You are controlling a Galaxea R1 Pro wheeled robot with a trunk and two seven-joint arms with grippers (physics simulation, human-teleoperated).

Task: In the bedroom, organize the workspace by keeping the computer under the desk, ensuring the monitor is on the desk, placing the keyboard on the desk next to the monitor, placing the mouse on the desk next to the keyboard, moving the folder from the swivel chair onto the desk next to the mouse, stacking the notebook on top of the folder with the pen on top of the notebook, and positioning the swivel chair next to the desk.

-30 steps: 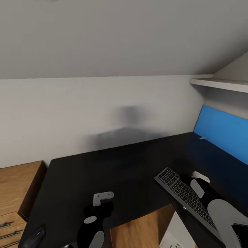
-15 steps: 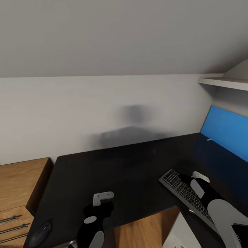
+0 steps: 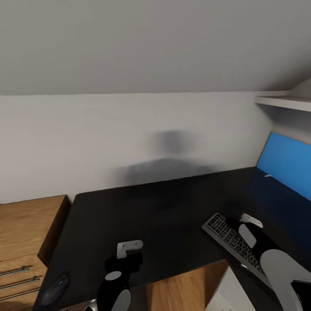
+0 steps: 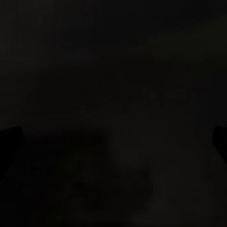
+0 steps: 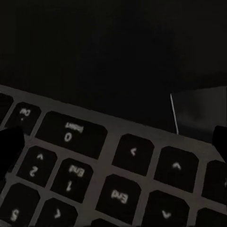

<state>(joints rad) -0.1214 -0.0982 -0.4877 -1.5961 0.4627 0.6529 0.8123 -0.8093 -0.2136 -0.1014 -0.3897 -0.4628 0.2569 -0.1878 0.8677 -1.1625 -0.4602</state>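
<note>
One keyboard (image 3: 235,245) lies beneath the right hand (image 3: 249,224), fingers open, on the table's (image 3: 142,216) right wing. It already lies flat. Left hand (image 3: 128,249) grip: empty.

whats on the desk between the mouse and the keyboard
Only bare black desk between the mouse and the keyboard, with the left gripper above that stretch, in the head view.

Flat grey keyboard with black keys (image 3: 235,244): near end hidden beneath right arm. Small dark oval mouse (image 3: 55,289): blurred, detail unreadable.
</note>
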